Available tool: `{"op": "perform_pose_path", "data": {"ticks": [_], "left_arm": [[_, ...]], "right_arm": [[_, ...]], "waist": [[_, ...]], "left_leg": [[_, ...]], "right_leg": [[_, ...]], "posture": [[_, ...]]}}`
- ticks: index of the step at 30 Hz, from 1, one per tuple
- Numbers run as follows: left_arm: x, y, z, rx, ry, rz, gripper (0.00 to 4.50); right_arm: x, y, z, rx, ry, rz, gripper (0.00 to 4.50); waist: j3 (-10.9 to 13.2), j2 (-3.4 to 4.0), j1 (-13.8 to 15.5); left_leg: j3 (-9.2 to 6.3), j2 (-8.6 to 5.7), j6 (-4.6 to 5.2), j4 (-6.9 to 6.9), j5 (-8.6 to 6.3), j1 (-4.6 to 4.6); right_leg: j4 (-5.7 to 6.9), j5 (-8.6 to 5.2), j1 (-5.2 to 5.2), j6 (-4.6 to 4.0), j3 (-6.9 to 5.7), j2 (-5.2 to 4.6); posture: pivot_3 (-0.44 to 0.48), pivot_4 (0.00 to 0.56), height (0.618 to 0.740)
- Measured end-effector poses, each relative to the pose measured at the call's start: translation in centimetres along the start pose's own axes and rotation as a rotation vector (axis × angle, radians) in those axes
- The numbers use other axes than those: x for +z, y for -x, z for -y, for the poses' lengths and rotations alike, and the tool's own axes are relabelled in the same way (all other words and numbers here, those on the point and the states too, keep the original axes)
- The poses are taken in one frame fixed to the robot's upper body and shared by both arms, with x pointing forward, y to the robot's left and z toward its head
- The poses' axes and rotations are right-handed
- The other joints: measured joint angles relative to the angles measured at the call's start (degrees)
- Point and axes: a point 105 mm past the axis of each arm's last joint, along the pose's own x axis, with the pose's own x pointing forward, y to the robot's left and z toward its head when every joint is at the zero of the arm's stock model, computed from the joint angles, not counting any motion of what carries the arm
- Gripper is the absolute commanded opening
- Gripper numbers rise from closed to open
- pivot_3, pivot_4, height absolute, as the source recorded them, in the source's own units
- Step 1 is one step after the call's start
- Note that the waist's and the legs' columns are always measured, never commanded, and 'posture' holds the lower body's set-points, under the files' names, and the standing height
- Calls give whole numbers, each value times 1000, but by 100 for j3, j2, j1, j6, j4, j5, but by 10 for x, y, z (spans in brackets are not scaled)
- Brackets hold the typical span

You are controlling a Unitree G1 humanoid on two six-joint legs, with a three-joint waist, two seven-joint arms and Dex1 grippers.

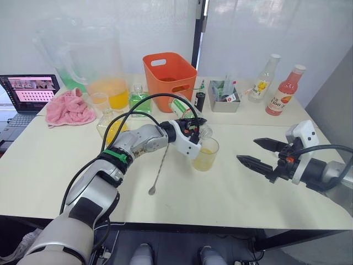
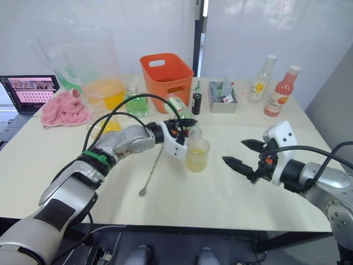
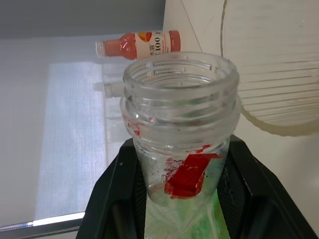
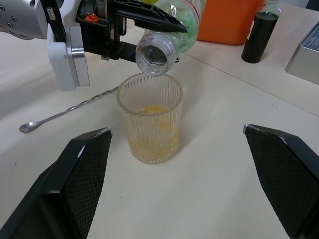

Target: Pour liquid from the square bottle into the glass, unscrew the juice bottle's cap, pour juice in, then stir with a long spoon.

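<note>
So we're at the juice pour. The left pincer (image 1: 193, 125) is clamped around the juice bottle (image 4: 172, 35), which is tipped nearly flat with its open mouth hanging just over the rim of the glass (image 4: 151, 117). No cap on the neck, so the unscrewing is done, I'd say; can't spot the cap itself anywhere. The glass stands on the tabletop (image 1: 231, 187) with some yellowish liquid in the bottom. I can't make out a stream coming out.

The right pincer (image 2: 241, 154) hangs just beside the glass, on the far side from the bottle, spread wide with nothing in it. The long spoon (image 1: 160, 168) lies flat near the glass, under the left forearm.

Next up, my guess: tilt a little more, then stand the bottle upright clear of the glass and go for the spoon's thin stem, which looks tricky to pinch off a flat surface.
</note>
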Motion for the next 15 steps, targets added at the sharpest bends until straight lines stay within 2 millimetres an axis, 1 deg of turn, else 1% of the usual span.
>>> {"op": "perform_pose_path", "data": {"ticks": [15], "left_arm": [[0, -1, -2, 6, -25, -10, 1490]], "right_arm": [[0, 0, 0, 4, 1, 1, 4469]], "waist": [[0, 0, 0]], "left_leg": [[0, 0, 0, 0, 0, 0]], "right_leg": [[0, 0, 0, 0, 0, 0]], "posture": [[0, 150, 725]]}}
